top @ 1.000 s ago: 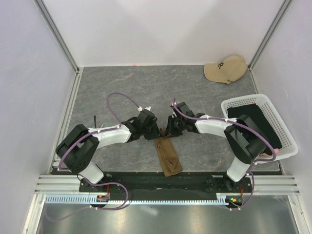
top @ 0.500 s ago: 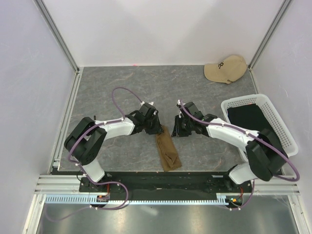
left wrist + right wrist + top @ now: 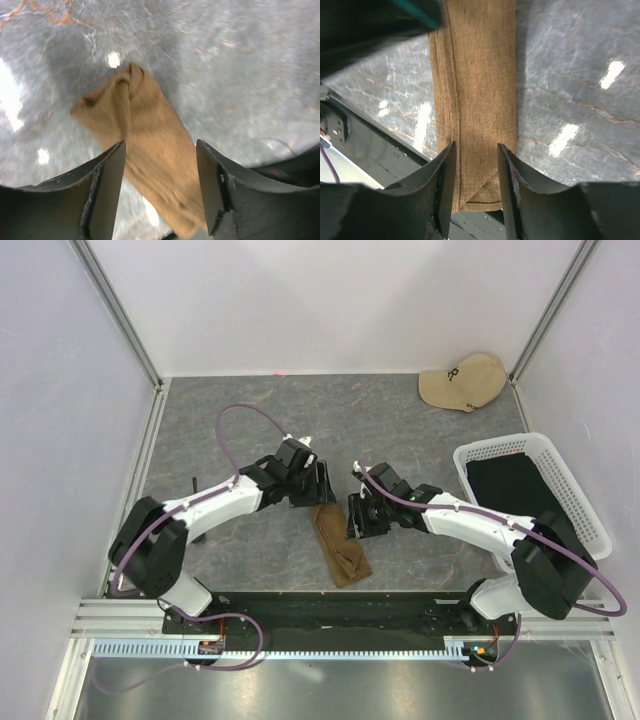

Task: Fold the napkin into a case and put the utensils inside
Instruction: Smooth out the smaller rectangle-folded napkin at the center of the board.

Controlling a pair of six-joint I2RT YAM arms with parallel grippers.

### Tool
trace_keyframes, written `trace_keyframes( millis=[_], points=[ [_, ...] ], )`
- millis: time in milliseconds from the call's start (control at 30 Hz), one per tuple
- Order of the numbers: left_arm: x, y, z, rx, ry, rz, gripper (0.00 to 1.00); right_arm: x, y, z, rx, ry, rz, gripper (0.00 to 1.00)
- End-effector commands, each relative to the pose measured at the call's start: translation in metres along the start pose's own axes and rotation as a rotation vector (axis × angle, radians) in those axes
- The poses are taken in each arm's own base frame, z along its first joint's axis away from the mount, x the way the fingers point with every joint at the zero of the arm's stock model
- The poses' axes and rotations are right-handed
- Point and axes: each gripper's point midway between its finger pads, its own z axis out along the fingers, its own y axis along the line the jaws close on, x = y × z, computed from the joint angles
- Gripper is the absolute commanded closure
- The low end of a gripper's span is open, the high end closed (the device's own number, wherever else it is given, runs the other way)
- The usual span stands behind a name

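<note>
The olive-brown napkin (image 3: 338, 545) lies on the grey table as a narrow folded strip, the case shape, running from between the grippers toward the front edge. My left gripper (image 3: 318, 486) hovers open over its far end; in the left wrist view the cloth (image 3: 145, 145) lies on the table below the spread gripper (image 3: 160, 187), untouched. My right gripper (image 3: 357, 519) is open beside the strip's far right side. In the right wrist view the strip (image 3: 480, 85) runs under that gripper (image 3: 476, 185), its near end folded on a diagonal. No utensils show in any view.
A white mesh basket (image 3: 498, 443) holding black fabric (image 3: 515, 485) stands at the right. A beige cap (image 3: 462, 382) lies at the back right corner. A thin dark stick (image 3: 195, 485) lies by the left arm. The napkin's near end reaches the black front rail (image 3: 400, 605).
Both grippers have opened and let go of the napkin's far end. The left gripper has lifted back off it. The strip now lies flat, its far end shifted slightly left.
</note>
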Motion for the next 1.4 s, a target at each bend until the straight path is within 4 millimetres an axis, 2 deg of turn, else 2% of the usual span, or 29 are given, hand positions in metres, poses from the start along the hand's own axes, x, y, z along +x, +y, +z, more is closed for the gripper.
trace_keyframes(
  millis=[0,33,67,100,167,200,267,300,333,367,400,500,533,600,733,1167,1367],
  points=[
    [0.009,-0.001,-0.035,0.029,-0.001,0.018,0.34,0.006,0.014,-0.003,-0.009,0.026,-0.069,0.53],
    [0.010,-0.003,-0.044,0.048,-0.015,0.013,0.39,0.008,0.016,-0.003,-0.002,0.031,-0.088,0.53],
    [0.022,0.005,-0.045,0.038,0.006,0.001,0.41,0.004,0.020,-0.004,0.005,0.024,-0.108,0.53],
    [0.027,0.005,-0.048,0.048,0.013,-0.017,0.44,0.010,0.020,-0.003,0.040,0.038,-0.130,0.53],
    [0.041,0.011,-0.054,0.059,0.031,-0.039,0.53,0.007,0.024,-0.005,0.060,0.035,-0.164,0.53],
    [0.048,0.008,-0.056,0.081,0.050,-0.068,0.56,0.014,0.025,-0.005,0.076,0.058,-0.186,0.53],
    [0.067,0.013,-0.055,0.106,0.088,-0.101,0.64,0.012,0.026,-0.005,0.107,0.051,-0.208,0.53],
    [0.071,0.004,-0.055,0.158,0.103,-0.131,0.66,0.017,0.025,-0.004,0.123,0.073,-0.228,0.53],
    [0.077,0.002,-0.054,0.178,0.115,-0.142,0.67,0.013,0.027,-0.005,0.136,0.063,-0.241,0.53],
    [0.088,0.006,-0.051,0.182,0.139,-0.159,0.68,0.016,0.028,-0.002,0.150,0.079,-0.258,0.53],
    [0.089,0.001,-0.049,0.211,0.139,-0.180,0.69,0.019,0.025,-0.002,0.171,0.095,-0.268,0.53],
    [0.109,0.003,-0.041,0.218,0.187,-0.221,0.72,0.023,0.025,0.004,0.208,0.123,-0.299,0.52],
    [0.109,-0.004,-0.039,0.252,0.182,-0.218,0.72,0.023,0.027,0.004,0.213,0.124,-0.304,0.52],
    [0.122,-0.002,-0.035,0.254,0.220,-0.248,0.72,0.028,0.026,0.009,0.236,0.138,-0.322,0.52],
    [0.130,-0.011,-0.027,0.281,0.241,-0.250,0.71,0.034,0.025,0.015,0.282,0.154,-0.346,0.51],
    [0.142,0.000,-0.018,0.265,0.237,-0.327,0.74,0.046,0.025,0.024,0.371,0.170,-0.401,0.49],
    [0.142,-0.003,-0.018,0.290,0.222,-0.362,0.76,0.045,0.026,0.026,0.396,0.142,-0.390,0.53]
  ],
)
